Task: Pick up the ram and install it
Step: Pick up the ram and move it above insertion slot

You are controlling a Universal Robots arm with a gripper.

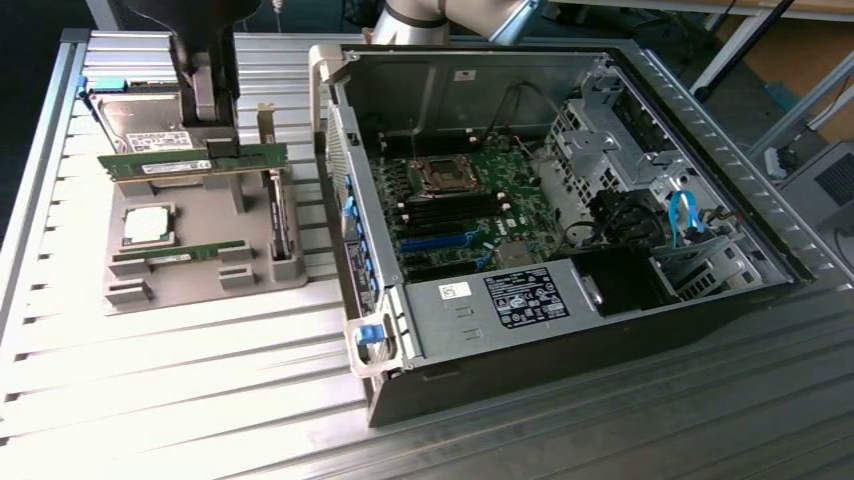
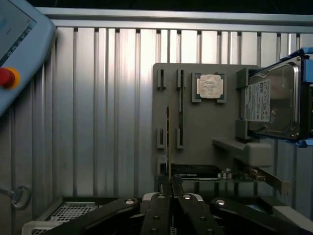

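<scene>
My pincer point(image 2: 170, 188) is pinched nearly closed on the ram point(image 1: 160, 165), its two dark fingertips clamping the flat faces of the stick a little off its middle. I hold the green board with its long edge level, raised above the gray tray point(image 1: 200, 225). From my wrist I see it edge-on, a thin line running out from between my fingers over the tray.

A second memory stick point(image 1: 174, 257) sits on edge in the tray's holders, near the tray's far end from the one I carry. The square silver processor chip point(image 1: 147, 225) rests in its pocket on the tray, between the two sticks. A hard drive point(image 1: 140, 125) lies propped at the tray's end nearest my pincer. A dark expansion card point(image 1: 276, 215) with a metal bracket stands along the side of the tray that faces the computer case point(image 1: 441, 85).

The case lies open just beside the tray, its motherboard point(image 1: 467, 200) exposed. Tray and case both rest on a ribbed metal table point(image 1: 160, 380).
</scene>
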